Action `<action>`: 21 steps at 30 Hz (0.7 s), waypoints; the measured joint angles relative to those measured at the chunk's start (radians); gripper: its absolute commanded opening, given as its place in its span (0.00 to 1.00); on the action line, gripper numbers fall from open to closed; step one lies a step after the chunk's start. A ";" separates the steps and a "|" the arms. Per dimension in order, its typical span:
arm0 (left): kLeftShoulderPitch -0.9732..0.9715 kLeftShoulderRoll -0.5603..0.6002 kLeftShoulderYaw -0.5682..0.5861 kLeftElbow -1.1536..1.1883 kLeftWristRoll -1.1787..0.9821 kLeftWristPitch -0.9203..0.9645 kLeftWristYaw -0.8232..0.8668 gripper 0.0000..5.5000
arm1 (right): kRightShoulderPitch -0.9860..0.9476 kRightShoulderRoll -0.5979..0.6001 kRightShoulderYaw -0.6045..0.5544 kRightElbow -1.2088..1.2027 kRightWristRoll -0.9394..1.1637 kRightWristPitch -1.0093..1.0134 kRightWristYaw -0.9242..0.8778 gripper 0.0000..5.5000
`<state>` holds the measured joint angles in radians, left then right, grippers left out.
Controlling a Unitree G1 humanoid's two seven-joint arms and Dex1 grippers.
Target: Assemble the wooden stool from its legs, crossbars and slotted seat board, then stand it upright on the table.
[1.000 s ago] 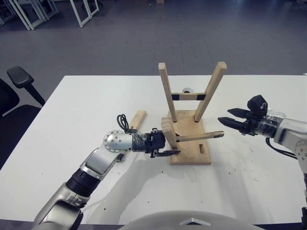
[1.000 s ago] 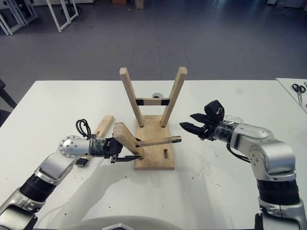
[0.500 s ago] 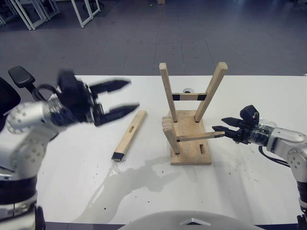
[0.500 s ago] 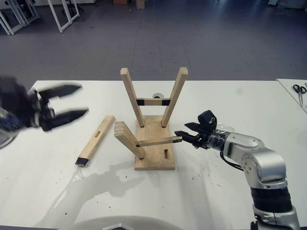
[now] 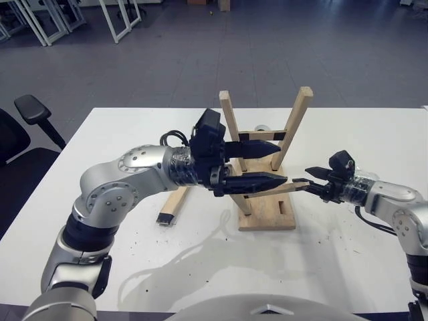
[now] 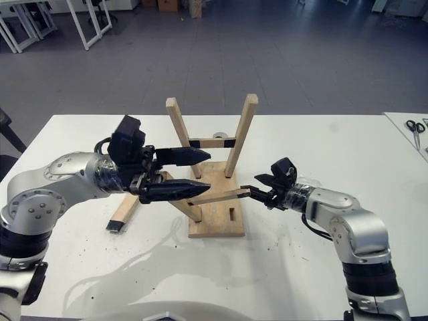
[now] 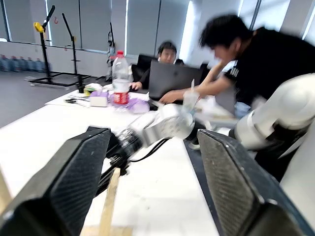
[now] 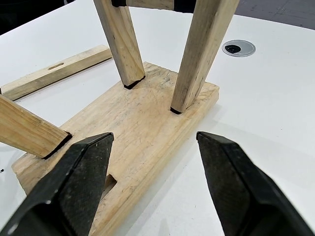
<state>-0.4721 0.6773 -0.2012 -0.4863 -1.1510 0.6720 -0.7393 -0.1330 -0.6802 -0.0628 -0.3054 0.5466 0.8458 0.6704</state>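
The slotted seat board [image 5: 267,215] lies flat on the white table. Two legs [image 5: 231,127] joined by a black-ended crossbar [image 5: 263,135] stand up from its far end. A third leg [image 6: 189,208] leans in a near slot, and a thin crossbar [image 5: 284,190] juts from it toward my right gripper [image 5: 306,179]. That gripper is open at the bar's free end [image 8: 155,135]. My left gripper [image 5: 281,160] hovers open above the board, in front of the upright legs [image 7: 153,132]. One loose leg [image 6: 124,207] lies on the table to the left.
A round cable grommet [image 8: 238,47] sits in the table behind the stool. An office chair [image 5: 30,107] stands off the table's left edge. Scissors [image 6: 416,124] lie on a neighbouring table at the right. Dark specks dot the table's front.
My left arm let go of the third leg, swung out left, then came back over the stool, still open. My right gripper moved in to the crossbar's free end.
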 measured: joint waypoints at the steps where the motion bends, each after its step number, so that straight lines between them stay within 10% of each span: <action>1: 0.000 0.000 -0.001 0.001 0.010 -0.004 -0.006 0.59 | 0.000 0.000 0.000 0.000 -0.004 0.000 -0.003 0.56; 12: -0.187 -0.166 0.325 0.104 -0.131 -0.025 0.261 0.59 | 0.023 0.015 -0.002 0.019 -0.015 -0.009 -0.007 0.56; 21: 0.335 -0.106 0.408 0.025 0.283 -0.120 0.391 0.54 | -0.084 0.191 -0.152 0.023 0.046 -0.124 -0.140 0.56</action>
<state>-0.1371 0.5709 0.2067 -0.4614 -0.8682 0.5522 -0.3487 -0.2166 -0.4887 -0.2150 -0.2825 0.5931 0.7214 0.5305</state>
